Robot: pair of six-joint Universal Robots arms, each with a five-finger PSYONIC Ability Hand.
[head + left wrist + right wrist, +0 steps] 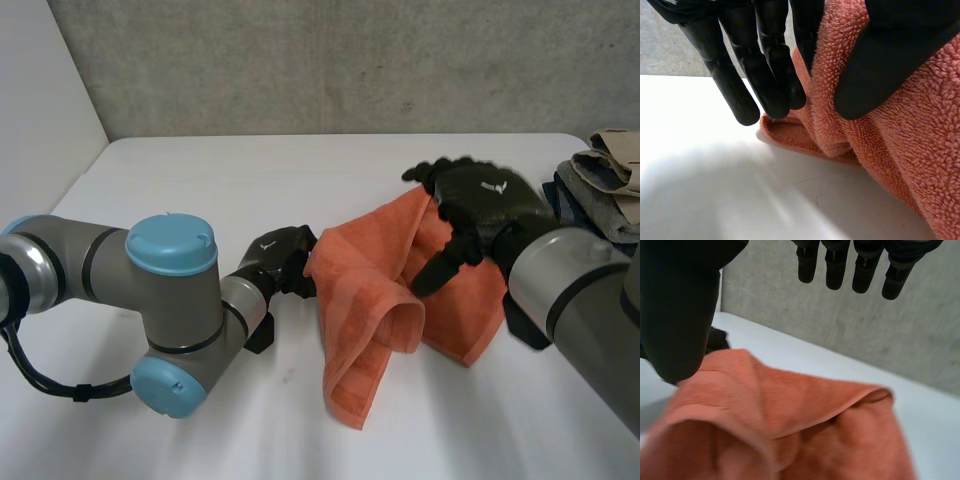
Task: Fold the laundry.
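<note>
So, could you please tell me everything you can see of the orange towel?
The orange towel is looped terry cloth with a hemmed edge, crumpled and partly folded over itself on the white table. Its left side is raised; a corner trails toward the robot. The left robot hand pinches its left edge between thumb and fingers. The right robot hand hangs open over its far right part, thumb pointing down close to the cloth.

Orange towel [365, 290] x1; clothes pile [605, 180] x1; hands x2: left hand [275, 256], right hand [485, 200].
</note>
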